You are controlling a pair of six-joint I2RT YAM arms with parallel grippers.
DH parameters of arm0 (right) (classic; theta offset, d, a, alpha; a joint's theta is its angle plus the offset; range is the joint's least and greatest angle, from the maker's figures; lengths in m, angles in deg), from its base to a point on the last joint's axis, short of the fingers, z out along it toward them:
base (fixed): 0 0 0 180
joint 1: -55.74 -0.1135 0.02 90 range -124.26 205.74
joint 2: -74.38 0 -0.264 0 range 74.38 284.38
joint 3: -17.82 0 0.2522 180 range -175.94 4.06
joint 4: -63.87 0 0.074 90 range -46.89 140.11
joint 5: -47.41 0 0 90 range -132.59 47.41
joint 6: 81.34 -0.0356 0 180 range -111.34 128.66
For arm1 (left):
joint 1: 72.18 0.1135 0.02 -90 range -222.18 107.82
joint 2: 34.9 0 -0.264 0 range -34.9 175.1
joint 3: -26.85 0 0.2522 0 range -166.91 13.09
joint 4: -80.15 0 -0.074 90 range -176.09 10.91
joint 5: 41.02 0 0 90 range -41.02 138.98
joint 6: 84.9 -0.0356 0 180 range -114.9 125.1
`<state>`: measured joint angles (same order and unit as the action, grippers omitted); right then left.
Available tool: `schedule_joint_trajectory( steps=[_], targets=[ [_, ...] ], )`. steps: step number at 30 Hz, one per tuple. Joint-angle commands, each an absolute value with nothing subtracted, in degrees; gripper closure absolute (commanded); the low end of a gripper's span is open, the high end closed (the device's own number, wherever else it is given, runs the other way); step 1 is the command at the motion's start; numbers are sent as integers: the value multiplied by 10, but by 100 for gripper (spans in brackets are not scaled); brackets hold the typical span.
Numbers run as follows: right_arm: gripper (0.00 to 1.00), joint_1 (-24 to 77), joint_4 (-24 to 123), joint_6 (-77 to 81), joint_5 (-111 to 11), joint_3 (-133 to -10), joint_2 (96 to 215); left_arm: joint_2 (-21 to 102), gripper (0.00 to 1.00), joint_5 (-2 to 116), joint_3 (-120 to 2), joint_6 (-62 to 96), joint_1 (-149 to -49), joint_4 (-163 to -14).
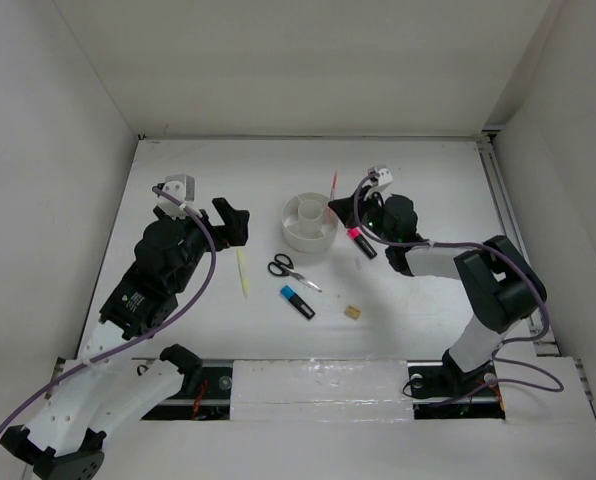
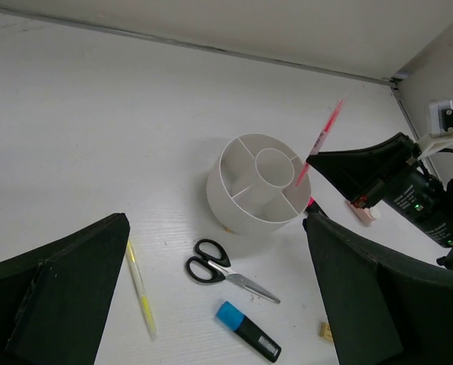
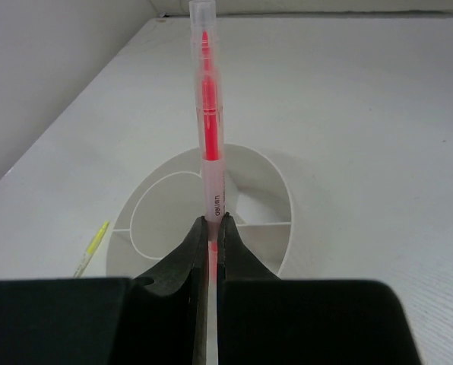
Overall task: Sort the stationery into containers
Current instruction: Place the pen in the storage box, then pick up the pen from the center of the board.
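My right gripper [image 1: 344, 204] is shut on the thin red pen [image 3: 209, 114] and holds it tilted, tip over the right side of the round white divided tub [image 1: 309, 240]. The pen also shows in the left wrist view [image 2: 321, 141]. My left gripper [image 1: 240, 222] is open and empty, left of the tub. In front of the tub lie black-handled scissors [image 1: 290, 270], a blue-and-black highlighter [image 1: 298, 301], a pale yellow pen [image 1: 243, 270] and a tan eraser [image 1: 352, 312]. A pink-and-black highlighter [image 1: 361, 242] lies right of the tub, under my right arm.
A pinkish eraser [image 2: 363, 211] lies beside the right gripper. White walls close the table at the back and both sides. The arm bases stand at the near edge.
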<state>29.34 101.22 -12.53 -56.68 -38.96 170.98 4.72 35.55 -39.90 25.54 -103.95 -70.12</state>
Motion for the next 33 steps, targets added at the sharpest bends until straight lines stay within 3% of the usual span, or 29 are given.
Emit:
schedule_joint_trajectory(
  steps=[1, 4, 10, 13, 19, 21, 22, 23, 24, 33],
  targets=[
    [100, 277, 1074, -138, -557, -379, 1717, 43, 0, 361, -400, 249, -1039, -721],
    [99, 277, 1096, -149, -569, -372, 1728, 43, 0, 361, -400, 249, -1039, -721],
    [65, 266, 1120, -154, -569, -353, 1734, 48, 0, 361, -400, 249, -1039, -721],
    [53, 266, 1133, -159, -569, -337, 1727, 48, 0, 356, -400, 249, -1039, -721],
    [46, 261, 1138, -165, -555, -312, 1660, 54, 0, 344, -400, 254, -1039, -716],
    [37, 254, 1131, -165, -536, -300, 1630, 68, 0, 332, -400, 261, -1039, -711],
    [27, 254, 1124, -165, -527, -293, 1612, 73, 0, 325, -400, 261, -1039, -705],
    [4, 245, 1094, -165, -506, -292, 1576, 85, 0, 318, -407, 268, -1039, -704],
    [0, 240, 1073, -157, -506, -292, 1556, 92, 0, 318, -407, 273, -1039, -697],
    [0, 147, 781, -98, -352, -359, 1374, 143, 0, 311, -424, 314, -1015, -668]
  ],
)
